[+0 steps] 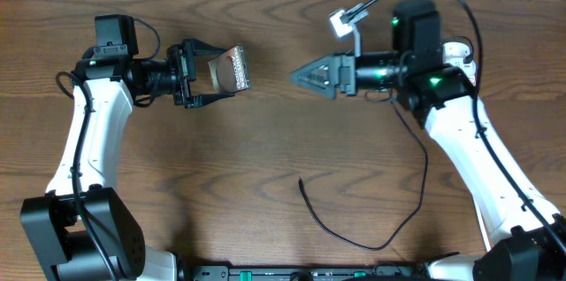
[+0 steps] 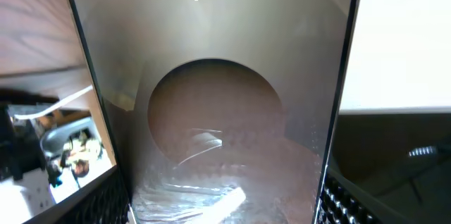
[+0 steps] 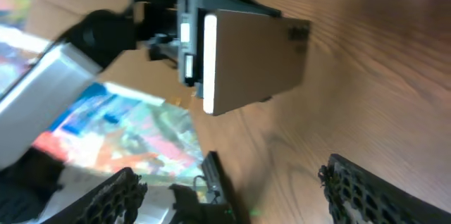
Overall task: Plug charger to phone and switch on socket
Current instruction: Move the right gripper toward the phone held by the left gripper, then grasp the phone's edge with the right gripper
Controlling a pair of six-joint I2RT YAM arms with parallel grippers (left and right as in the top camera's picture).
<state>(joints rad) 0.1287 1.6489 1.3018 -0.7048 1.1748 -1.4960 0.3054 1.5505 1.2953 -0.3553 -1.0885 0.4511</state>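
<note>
There is one phone [image 1: 228,67]. The left pincer [image 1: 233,72] grips it by its two long edges and holds it up off the counter [image 1: 221,184], standing upright.

There is one charger [image 1: 386,246]. It lies on the counter below and to the right of the phone, well apart from it. It is a thin black cable in a big loop. One loose end points up toward the phone. Nothing is touching that end.

There are two pincers. The right pincer [image 1: 296,76] is to the right of the phone, level with it, and its tip points at the phone. There is a gap between them.

From above, the right pincer looks like a closed point. But its own camera shows its two fingers [image 3: 366,189] far apart, so it is open, with nothing between them. That camera also shows the phone [image 3: 254,58] as a tan slab, with the left pincer behind it.

The left wrist camera shows only the shiny face of the phone [image 2: 211,111], very close.

A small white thing [image 1: 455,51] with some red peeks out behind the right arm, far right of the phone. I cannot tell if it is the socket.
</note>
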